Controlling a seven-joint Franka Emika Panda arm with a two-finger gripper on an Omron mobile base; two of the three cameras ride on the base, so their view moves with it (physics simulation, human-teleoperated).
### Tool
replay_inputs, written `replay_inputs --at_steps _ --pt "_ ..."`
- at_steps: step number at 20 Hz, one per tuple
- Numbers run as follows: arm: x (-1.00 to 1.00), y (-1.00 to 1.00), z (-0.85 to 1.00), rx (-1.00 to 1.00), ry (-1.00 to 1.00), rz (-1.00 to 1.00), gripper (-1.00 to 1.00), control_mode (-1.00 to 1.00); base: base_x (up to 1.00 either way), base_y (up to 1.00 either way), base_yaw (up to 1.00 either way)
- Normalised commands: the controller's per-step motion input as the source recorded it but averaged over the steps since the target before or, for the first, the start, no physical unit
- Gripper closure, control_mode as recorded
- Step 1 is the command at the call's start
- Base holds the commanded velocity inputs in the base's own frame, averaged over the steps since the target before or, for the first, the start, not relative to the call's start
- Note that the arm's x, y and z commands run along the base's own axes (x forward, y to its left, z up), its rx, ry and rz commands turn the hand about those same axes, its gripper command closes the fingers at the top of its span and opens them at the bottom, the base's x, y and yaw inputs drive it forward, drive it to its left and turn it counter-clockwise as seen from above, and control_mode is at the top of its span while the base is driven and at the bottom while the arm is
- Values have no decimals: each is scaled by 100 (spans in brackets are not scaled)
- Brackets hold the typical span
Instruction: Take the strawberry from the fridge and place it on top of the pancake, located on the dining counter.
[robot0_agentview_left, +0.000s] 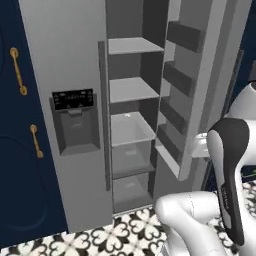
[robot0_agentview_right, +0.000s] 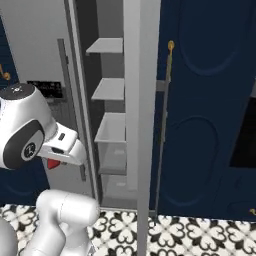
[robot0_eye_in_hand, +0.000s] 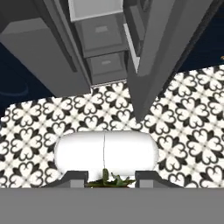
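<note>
The strawberry (robot0_eye_in_hand: 108, 179) sits between my two dark fingertips (robot0_eye_in_hand: 76, 177) in the hand view, where its green leafy top shows. My gripper (robot0_eye_in_hand: 109, 177) is shut on it. In the right base view the strawberry (robot0_agentview_right: 52, 163) shows as a small red bit under the white hand. The hand hangs in front of the fridge (robot0_agentview_left: 65, 75), outside it and pointing down at the floor. The fridge's right door (robot0_agentview_left: 200, 80) stands open, showing grey shelves (robot0_agentview_left: 131, 90) and drawers (robot0_eye_in_hand: 103, 37). The pancake and the dining counter are out of view.
Navy cabinets with gold handles (robot0_agentview_left: 19, 72) flank the fridge on the left, and a tall navy panel (robot0_agentview_right: 205, 110) on the right. The open door's edge (robot0_agentview_right: 137, 110) juts toward me. Black-and-white patterned floor tiles (robot0_eye_in_hand: 39, 122) lie below the hand.
</note>
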Motion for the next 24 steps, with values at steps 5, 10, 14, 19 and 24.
replay_inputs --at_steps 5,10,14,19,24 --pt "0 0 0 0 0 0 100 100 -24 -56 -67" --pt "0 0 0 0 0 0 100 100 0 -26 -87" --pt "0 0 0 0 0 0 100 100 0 -44 -86" --pt "0 0 0 0 0 0 100 100 2 -84 -77" --pt "0 0 0 0 0 0 100 100 5 -100 -65"
